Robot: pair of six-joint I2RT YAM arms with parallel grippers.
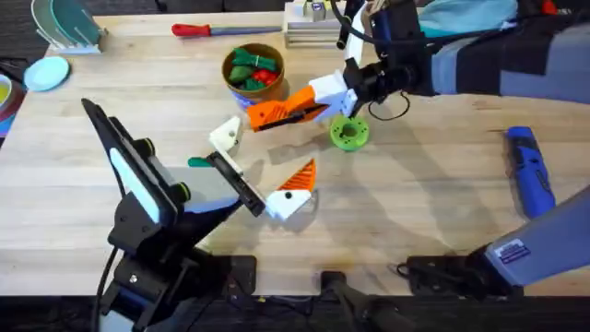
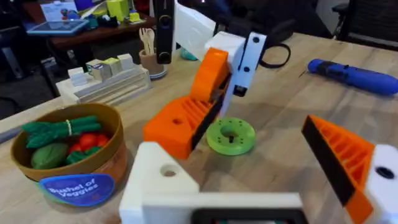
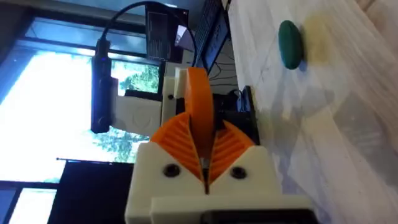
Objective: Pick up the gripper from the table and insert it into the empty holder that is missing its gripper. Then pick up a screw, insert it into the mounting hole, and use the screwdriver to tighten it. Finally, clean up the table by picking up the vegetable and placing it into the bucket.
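Small ribbed orange wedge, the gripper (image 3: pixel 199 115), pinched between orange pads

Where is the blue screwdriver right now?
The blue screwdriver lies flat on the table at the right side of the overhead view, well right of the green disc, with nothing touching it.

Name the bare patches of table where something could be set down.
Free: the left stretch of table, and the patch between green disc and blue screwdriver. Crowded: the middle, around bucket, both grippers and the disc.
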